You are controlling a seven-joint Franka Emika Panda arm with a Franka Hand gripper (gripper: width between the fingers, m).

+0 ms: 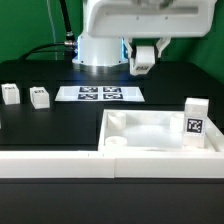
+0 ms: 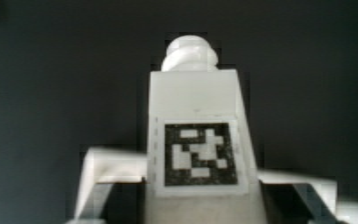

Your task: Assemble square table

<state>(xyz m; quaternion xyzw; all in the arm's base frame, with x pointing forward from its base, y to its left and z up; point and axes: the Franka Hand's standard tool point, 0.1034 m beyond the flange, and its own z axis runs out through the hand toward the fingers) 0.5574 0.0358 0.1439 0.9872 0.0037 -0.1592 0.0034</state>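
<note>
One leg [image 2: 202,110] is clamped in the gripper [image 1: 146,58], seemingly above the far edge of the table [image 1: 40,125]; the tabletop [image 1: 150,152] lies at the near edge, a second leg [image 1: 195,120] upright in its corner.

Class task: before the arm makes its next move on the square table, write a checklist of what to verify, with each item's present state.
1. Held leg clamped in the hand: ok.
2. Held leg over a corner socket: not ok; only dark table shows behind it.
3. Table top lying flat, rim up: ok.
4. Upright leg at the top's corner on the exterior view's right, fully seated: cannot tell.
5. Two loose legs apart from the marker board: ok.
</note>
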